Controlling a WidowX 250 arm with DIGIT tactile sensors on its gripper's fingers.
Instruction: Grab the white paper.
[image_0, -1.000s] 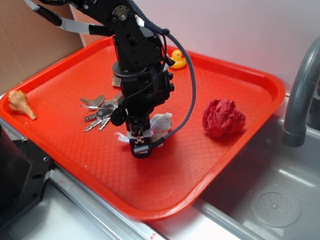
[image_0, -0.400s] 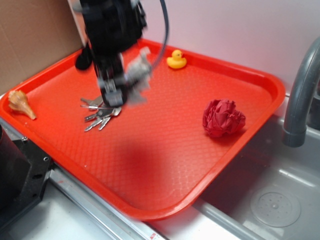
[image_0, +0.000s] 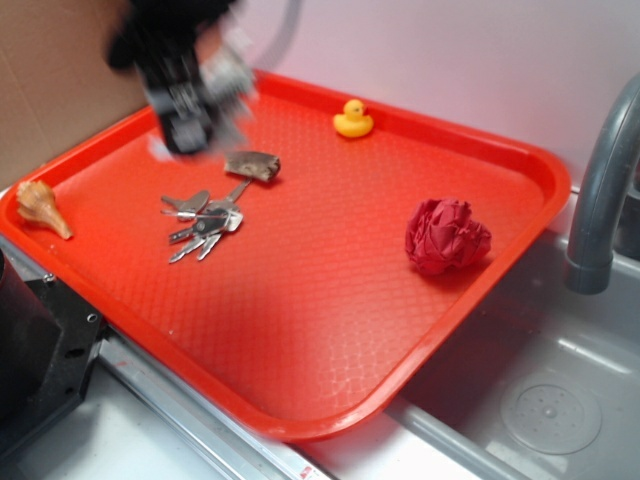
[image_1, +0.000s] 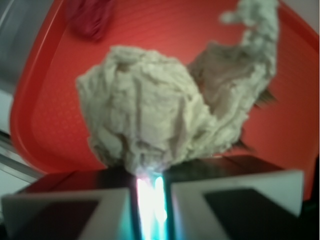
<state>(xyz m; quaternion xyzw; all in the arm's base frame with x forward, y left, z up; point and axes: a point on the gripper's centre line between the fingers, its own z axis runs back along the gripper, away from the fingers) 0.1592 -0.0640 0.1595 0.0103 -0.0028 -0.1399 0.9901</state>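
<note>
The white paper (image_1: 150, 115) is a crumpled off-white wad filling the wrist view, pinched at its lower edge between my two jaws, which stand nearly closed. In the exterior view my gripper (image_0: 185, 110) is a blur high over the red tray (image_0: 330, 330), with the pale white paper (image_0: 228, 72) showing beside the fingers. The paper hangs in the air, clear of the tray floor.
A key bunch (image_0: 205, 220) and a loose piece of brown bark lie on the tray's left half. A crumpled red paper ball (image_0: 447, 235) sits at the right, a yellow duck (image_0: 352, 120) at the back. A shell (image_0: 40, 207) rests on the left rim. A grey faucet (image_0: 600, 190) rises over the sink (image_0: 550, 400).
My gripper has lifted off the middle of the tray and risen mostly straight up, carrying the white paper with it. The piece of brown bark now shows.
</note>
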